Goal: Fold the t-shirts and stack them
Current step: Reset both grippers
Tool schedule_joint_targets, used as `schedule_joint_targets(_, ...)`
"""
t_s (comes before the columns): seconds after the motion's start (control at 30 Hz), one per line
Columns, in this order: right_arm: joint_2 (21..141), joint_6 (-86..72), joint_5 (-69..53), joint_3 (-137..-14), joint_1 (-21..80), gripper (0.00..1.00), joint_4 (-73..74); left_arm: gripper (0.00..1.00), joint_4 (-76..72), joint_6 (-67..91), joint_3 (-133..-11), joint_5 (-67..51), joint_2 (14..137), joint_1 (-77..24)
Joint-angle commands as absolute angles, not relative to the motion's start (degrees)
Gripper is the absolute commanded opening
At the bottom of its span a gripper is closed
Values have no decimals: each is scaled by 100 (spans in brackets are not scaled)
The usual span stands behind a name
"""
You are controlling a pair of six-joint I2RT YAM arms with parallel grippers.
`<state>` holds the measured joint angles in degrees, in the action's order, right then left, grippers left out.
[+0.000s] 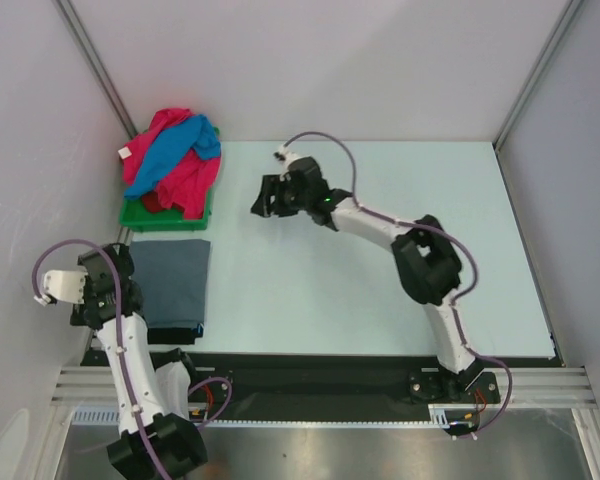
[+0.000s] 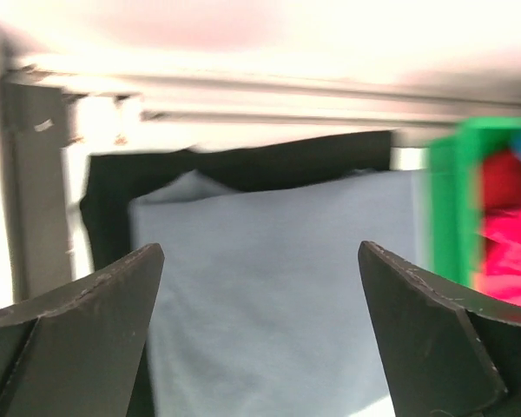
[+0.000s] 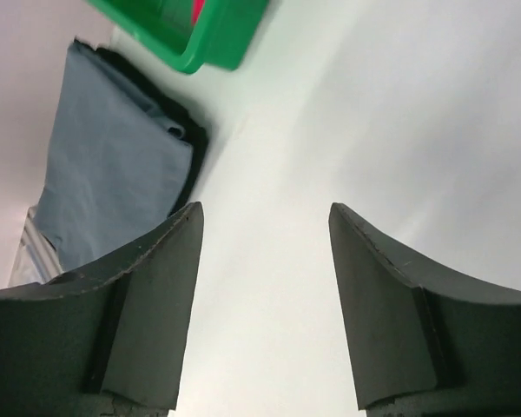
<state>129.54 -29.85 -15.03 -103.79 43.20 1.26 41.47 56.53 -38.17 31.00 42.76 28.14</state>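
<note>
Where the arm bases line the bottom of the top view, the left pincer [image 2: 260, 252] stands wide and empty at lower left, beside the folded grey t-shirt [image 1: 170, 275], which lies on a black t-shirt [image 2: 243, 167]. Just beyond, at upper left, the green tray [image 1: 138, 217] holds heaped pink and blue t-shirts [image 1: 175, 160]. At upper centre, the right pincer [image 1: 265, 197] gapes empty above the table [image 1: 380, 270].

Left claw [image 2: 260, 248], right claw [image 3: 265, 207]: jaws apart.
</note>
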Motion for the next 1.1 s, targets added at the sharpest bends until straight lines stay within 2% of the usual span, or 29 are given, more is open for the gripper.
schedule_joint_targets(0.0, 11640, -2373, -1187, -9365, 4017, 66, -165, 100, 3737, 5107, -4245, 2386, 4113, 2787)
schedule_joint_targets(0.07, 10822, -2469, -1213, -8231, 3850, 66, -649, 100, 3429, 5133, -4280, 1619, 4209, 2323)
schedule_joint_targets(0.2, 9530, -2882, -1459, -6455, 3709, 67, -1343, 100, 2972, 5124, -4403, 1521, 4552, 505)
schedule_joint_targets(0.23, 9275, -2892, -1476, -6060, 3718, 71, -1571, 100, 2657, 5124, -4369, 1416, 4666, -212)
schedule_joint_targets(0.3, 8458, -2979, -1390, -5040, 3796, 80, -1713, 100, 2235, 5072, -4220, 926, 4754, -823)
schedule_joint_targets(0.4, 7289, -3347, -995, -3738, 4024, 88, -1986, 100, 805, 5019, -3693, 107, 4851, -1791)
schedule_joint_targets(0.43, 6947, -3575, -680, -3448, 4095, 99, -2126, 100, 469, 4975, -3326, -25, 4834, -2245)
schedule_joint_targets(0.5, 6036, -3831, -310, -2607, 4340, 100, -2162, 100, -146, 4948, -2981, -333, 4764, -2687)
schedule_joint_targets(0.63, 4512, -4900, 674, -1260, 4640, 100, -2109, 100, -1298, 5036, -1622, -1290, 4378, -2804)
schedule_joint_targets(0.8, 2580, -6388, 853, 367, 4685, 100, -2758, 100, -3352, 5904, 50, -2467, 3000, -2830)
schedule_joint_targets(0.87, 2208, -6548, 888, 527, 4728, 100, -2183, 100, -3777, 6360, 824, -2680, 2429, -2830)
schedule_joint_targets(1.0, 1688, -6609, 853, 527, 4772, 100, -1373, 100, -3620, 6477, 1011, -3224, 936, -2839)
schedule_joint_targets(1.07, 1608, -6548, 712, 519, 4842, 100, -1266, 100, -3857, 6818, 1107, -3506, 687, -2848)
